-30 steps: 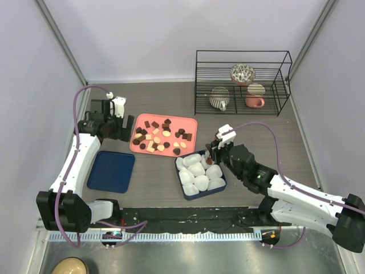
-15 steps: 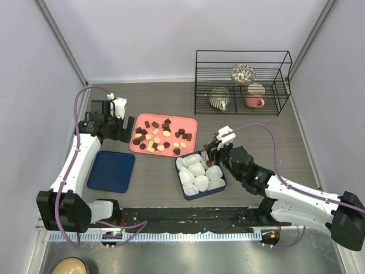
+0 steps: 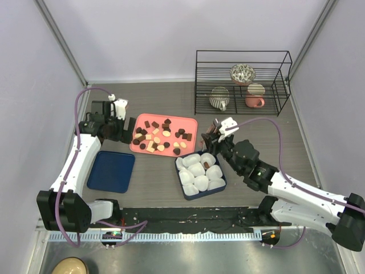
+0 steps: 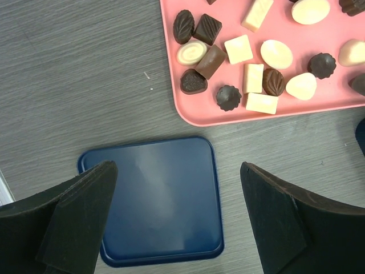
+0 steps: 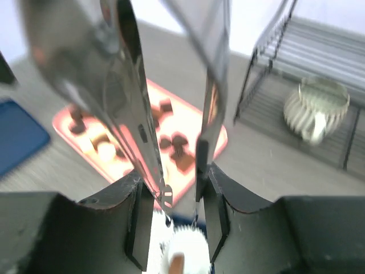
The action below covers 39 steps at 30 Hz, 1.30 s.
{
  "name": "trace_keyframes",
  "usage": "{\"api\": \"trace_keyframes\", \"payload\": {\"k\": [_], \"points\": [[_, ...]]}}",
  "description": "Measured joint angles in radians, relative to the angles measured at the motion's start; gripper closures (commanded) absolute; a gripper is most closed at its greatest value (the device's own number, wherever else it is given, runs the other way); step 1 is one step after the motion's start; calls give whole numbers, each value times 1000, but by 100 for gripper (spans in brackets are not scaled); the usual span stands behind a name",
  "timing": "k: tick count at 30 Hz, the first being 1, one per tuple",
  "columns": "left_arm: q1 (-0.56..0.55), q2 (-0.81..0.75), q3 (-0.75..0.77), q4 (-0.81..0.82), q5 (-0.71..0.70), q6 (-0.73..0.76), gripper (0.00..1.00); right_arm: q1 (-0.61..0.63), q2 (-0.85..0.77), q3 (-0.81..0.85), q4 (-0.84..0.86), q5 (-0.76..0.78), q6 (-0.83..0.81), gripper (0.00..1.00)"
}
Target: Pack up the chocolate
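Chocolate point(image 4: 228, 97) hugs rim of pink tray point(image 4: 171, 74); left fingers point(image 4: 74, 217) spread, right fingers point(image 5: 131, 114) seemingly parted.

Cropped by the left wrist view's top and right edges: pink tray point(image 4: 197, 117) and its outermost chocolates point(image 4: 350, 5). Blurred in the right wrist view and cut by the bottom edge: brown piece point(image 5: 177, 265) in a white paper cup point(image 5: 191, 249).

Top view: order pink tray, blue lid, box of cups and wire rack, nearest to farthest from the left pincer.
1. Pink tray, just right of the left pincer.
2. Blue lid, just below it.
3. Box of cups, centre.
4. Wire rack, far right.
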Motion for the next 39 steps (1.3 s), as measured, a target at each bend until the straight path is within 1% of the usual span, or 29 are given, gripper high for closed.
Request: {"api": "trace_keyframes", "payload": {"k": [3,6,12,15,21,29,39], "points": [[0,0,0,-6,11,-3,5,0,32,76,29,-16,-20,60],[0,0,0,-15,19,-5,5,0,97,130,86,-32,-37,60],[0,0,2,-27,23,-11,5,0,311,175,182,-72,-58,58],[0,0,2,-27,23,-20,5,-2,435,204,213,-84,-70,55],[0,0,2,-27,19,-20,5,-57,604,282,267,-116,-79,53],[0,0,2,-26,2,-14,5,-153,675,314,319,-135,-71,52],[0,0,2,-25,-6,3,5,-169,698,292,334,-162,-23,51]]}}
